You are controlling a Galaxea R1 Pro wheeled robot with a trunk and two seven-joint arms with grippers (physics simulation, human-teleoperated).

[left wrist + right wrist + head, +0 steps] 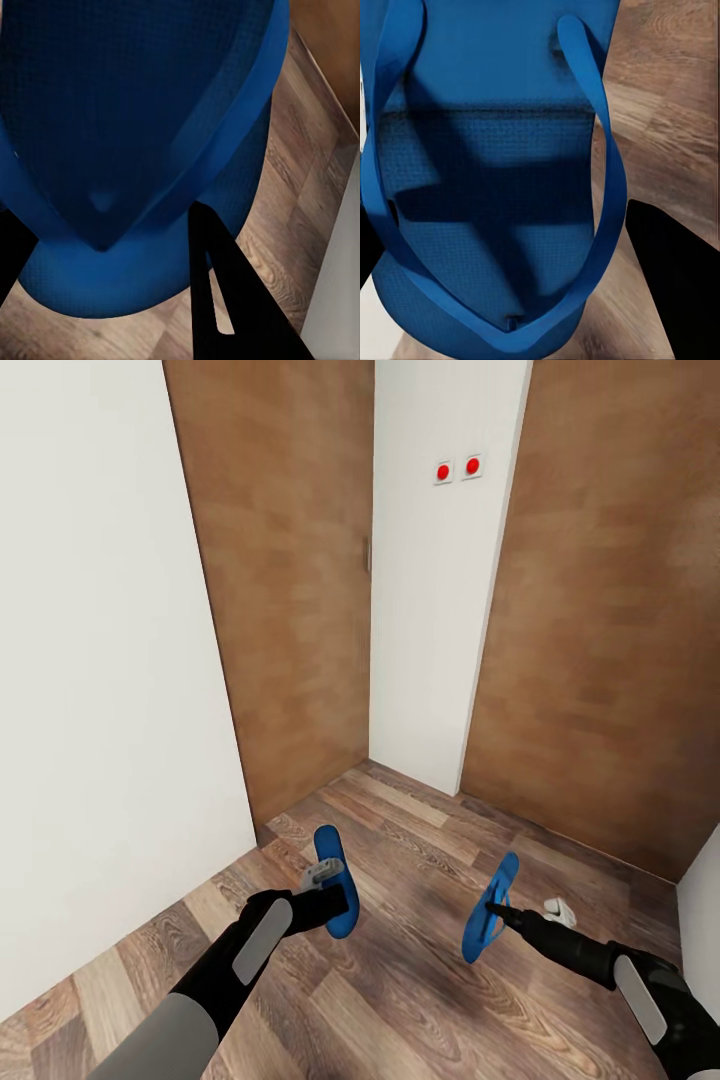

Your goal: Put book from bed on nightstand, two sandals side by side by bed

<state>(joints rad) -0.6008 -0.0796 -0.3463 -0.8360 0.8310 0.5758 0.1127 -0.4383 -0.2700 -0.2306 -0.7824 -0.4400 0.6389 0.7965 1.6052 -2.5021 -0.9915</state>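
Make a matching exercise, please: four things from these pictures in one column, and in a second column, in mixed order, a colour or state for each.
Things:
1. sandal in the left gripper
2. doors
3. wall buttons
4. walls

Descriptions:
A. red, a pair side by side
B. blue, held above the floor
C. white
D. brown wood, shut

Pairs: 1-B, 2-D, 3-A, 4-C

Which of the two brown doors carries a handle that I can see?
The brown wooden door beside the left white wall: a slim metal handle shows at its edge. The other brown door shows none.
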